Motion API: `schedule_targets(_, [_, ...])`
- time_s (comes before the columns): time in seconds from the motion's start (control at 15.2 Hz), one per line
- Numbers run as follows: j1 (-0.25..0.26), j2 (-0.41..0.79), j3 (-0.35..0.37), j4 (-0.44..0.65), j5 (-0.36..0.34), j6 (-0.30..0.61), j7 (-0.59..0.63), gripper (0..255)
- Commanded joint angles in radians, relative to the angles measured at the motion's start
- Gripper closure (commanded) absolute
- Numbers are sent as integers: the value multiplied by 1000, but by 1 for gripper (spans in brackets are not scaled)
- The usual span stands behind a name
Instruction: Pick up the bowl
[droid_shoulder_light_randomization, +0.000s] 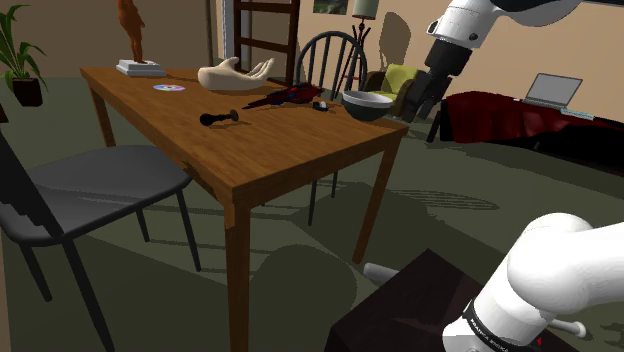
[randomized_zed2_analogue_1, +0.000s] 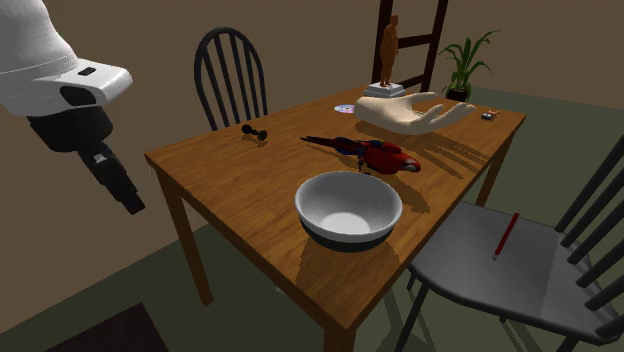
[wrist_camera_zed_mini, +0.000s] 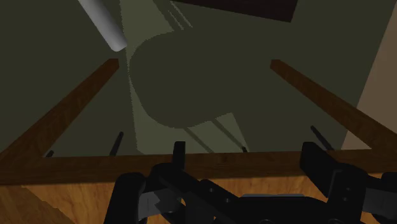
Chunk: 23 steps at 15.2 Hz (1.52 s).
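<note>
One gripper (randomized_zed2_analogue_1: 131, 202): hung in the air off the table's edge, at the second exterior view's left, with nothing carried by it.
Fingers (wrist_camera_zed_mini: 327, 172): seen spread apart in the wrist view with nothing clasped between them, so it's read as open.
Gap to target: the gripper and the bowl (randomized_zed2_analogue_1: 348, 210) are seen well apart in the second exterior view, and no contact is made anywhere.
Bowl: white inside with a dark band round the outside. It's set upright on the wooden table (randomized_zed2_analogue_1: 225, 170), near the edge closest to that camera. In the shoulder view it's found at the table's far right corner.
Neighbours: a red parrot toy (randomized_zed2_analogue_1: 375, 155) is laid just behind the bowl, near it but not touching as far as can be told. A pale hand sculpture (randomized_zed2_analogue_1: 415, 110) and a small dark dumbbell (randomized_zed2_analogue_1: 255, 132) are parked further back.
Off to the side: a grey chair (randomized_zed2_analogue_1: 470, 262) is tucked by the table, with a red pencil (randomized_zed2_analogue_1: 503, 236) laid on its seat.
Done: pretty much nothing, judging by how things lie. The bowl isn't reached, gripped or lifted yet.
Left: the whole job, basically. The gripper has to be brought over the rim and lowered, the wall pinched, and the bowl raised.
Watch out: the rim is probably best taken on the side away from the parrot, so the toy isn't nudged.
</note>
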Motion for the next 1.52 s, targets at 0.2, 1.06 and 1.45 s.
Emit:
schedule_targets(0.2, [-10, 121, -6, 74, -40, 30, -26, 0])
schedule_targets(1.06, [-48, 648, -16, 526, -206, 48, -106, 0])
schedule_targets(1.45, [-55, 914, -20, 834, -281, -14, -143, 0])
